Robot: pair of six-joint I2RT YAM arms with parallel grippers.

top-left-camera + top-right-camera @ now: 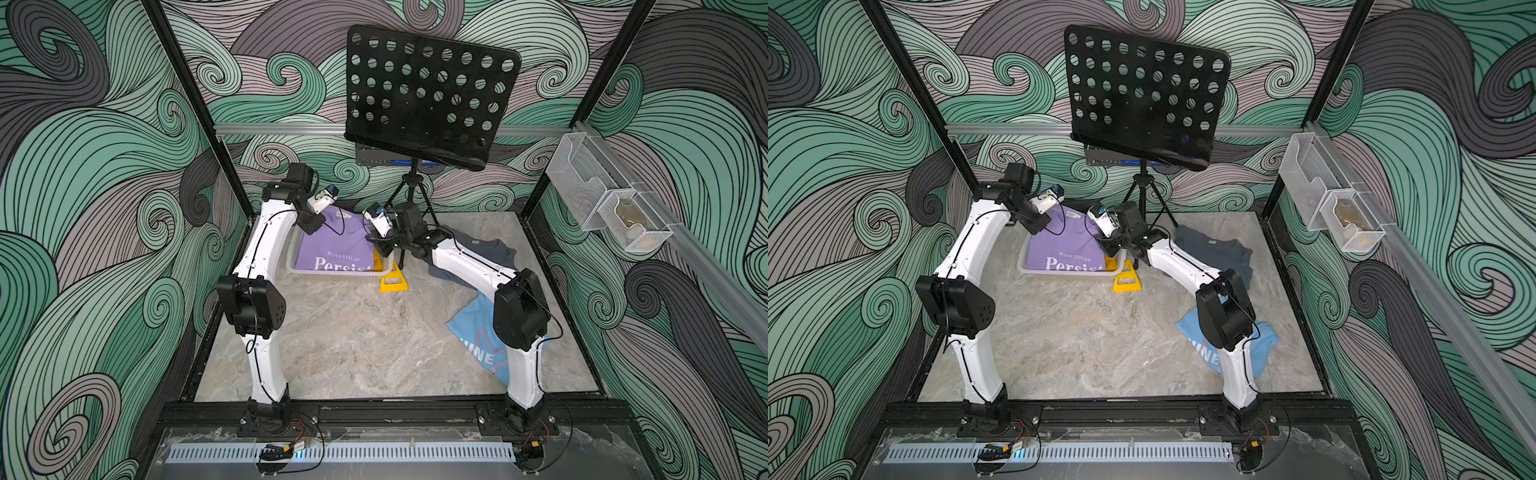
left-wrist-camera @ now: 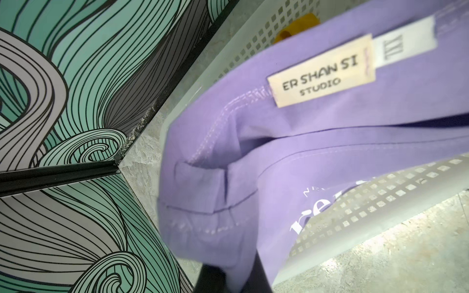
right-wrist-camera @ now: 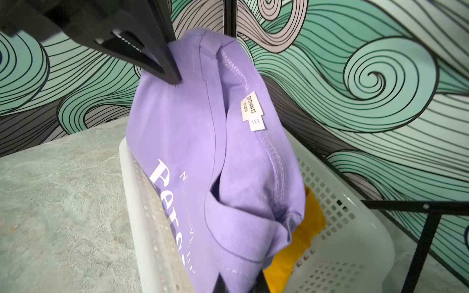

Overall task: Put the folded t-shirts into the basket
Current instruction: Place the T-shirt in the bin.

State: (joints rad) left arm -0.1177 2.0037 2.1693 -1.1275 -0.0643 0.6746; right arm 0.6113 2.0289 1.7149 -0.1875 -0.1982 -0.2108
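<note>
Both grippers hold the lavender t-shirt (image 1: 336, 245) (image 1: 1067, 245) (image 2: 330, 142) (image 3: 203, 152) with white "Persist" lettering, draped into the white perforated basket (image 1: 332, 272) (image 1: 1059, 271) (image 2: 253, 38) (image 3: 355, 241). My left gripper (image 1: 313, 224) (image 1: 1038, 224) (image 2: 234, 274) (image 3: 175, 76) is shut on its far left corner. My right gripper (image 1: 380, 245) (image 1: 1109, 245) (image 3: 239, 279) is shut on its right edge. A mustard yellow t-shirt (image 3: 304, 241) (image 2: 302, 22) (image 1: 377, 259) lies under it in the basket. The grey t-shirt (image 1: 482, 249) (image 1: 1217, 249) and the light blue t-shirt (image 1: 478, 332) (image 1: 1190, 336) lie on the table at the right.
A yellow plastic wedge (image 1: 394, 282) (image 1: 1127, 280) lies just right of the basket. A black music stand (image 1: 424, 95) on a tripod (image 1: 411, 187) stands behind it. Wire-mesh bins (image 1: 602, 199) hang on the right wall. The right arm reaches over the grey and blue shirts.
</note>
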